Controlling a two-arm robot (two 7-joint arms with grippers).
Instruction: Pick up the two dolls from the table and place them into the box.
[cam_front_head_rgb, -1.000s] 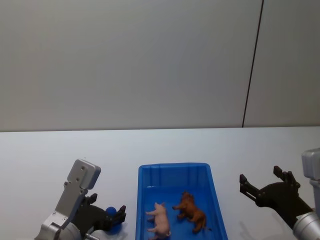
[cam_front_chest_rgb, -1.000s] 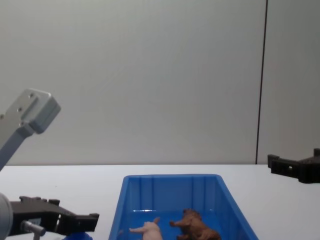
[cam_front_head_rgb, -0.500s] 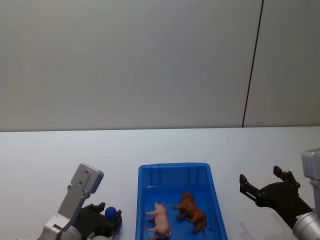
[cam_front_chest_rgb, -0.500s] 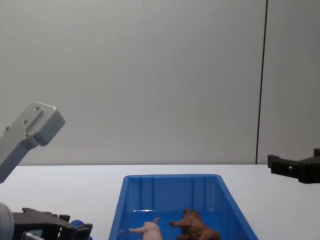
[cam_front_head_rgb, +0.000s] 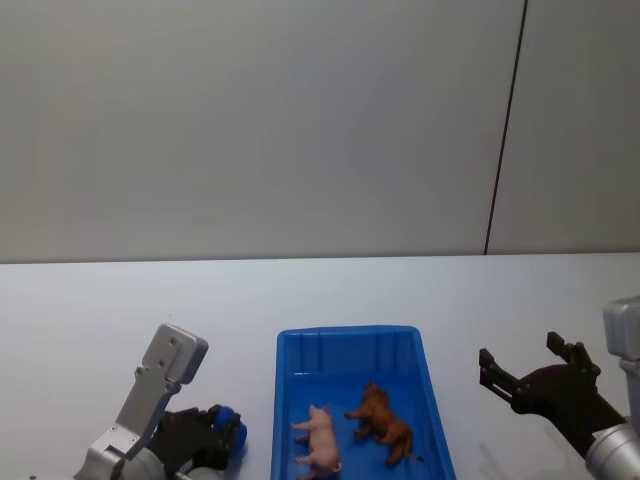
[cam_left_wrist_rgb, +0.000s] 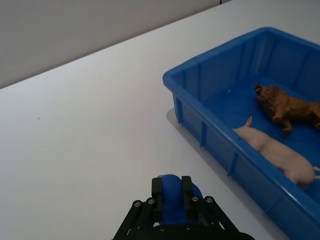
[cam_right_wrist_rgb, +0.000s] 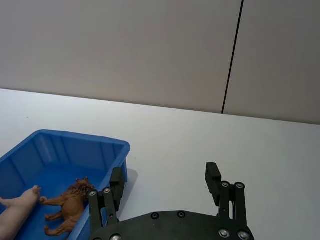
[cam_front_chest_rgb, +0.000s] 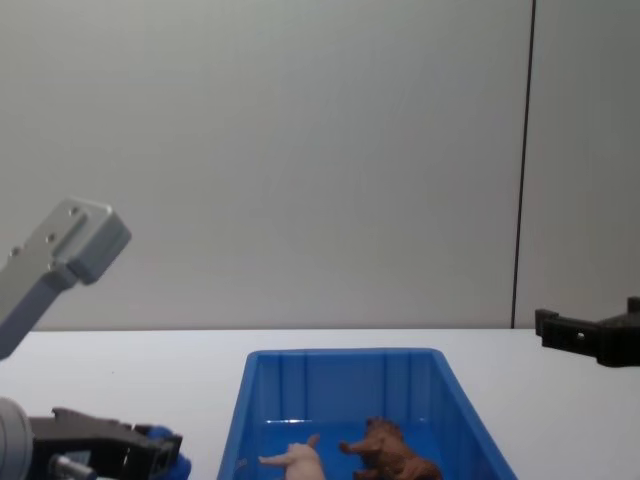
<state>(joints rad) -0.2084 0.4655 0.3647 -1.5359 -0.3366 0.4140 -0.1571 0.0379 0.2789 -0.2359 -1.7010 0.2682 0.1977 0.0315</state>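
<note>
- Left of the box (cam_front_head_rgb: 348, 340), the left end effector (cam_left_wrist_rgb: 172, 199) has closed onto the small blue figure (cam_left_wrist_rgb: 169, 186).
- Both dolls, pig (cam_front_head_rgb: 320, 436) and brown one (cam_front_head_rgb: 382, 422), already lie inside; right end effector (cam_right_wrist_rgb: 165, 187) hangs open, empty.

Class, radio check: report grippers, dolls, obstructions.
Left gripper shut on blue figure, beside box. Right gripper open, idle. Both dolls boxed. No obstructions.

Even, soft indoor light, no harsh glare

The white desk (cam_left_wrist_rgb: 90, 125) is brightly and evenly lit, with only a faint shadow beside the blue box (cam_left_wrist_rgb: 200, 125). A small pale gleam sits on the box floor in the chest view. The near tool (cam_left_wrist_rgb: 172, 202) looks slightly soft in the left wrist view.
</note>
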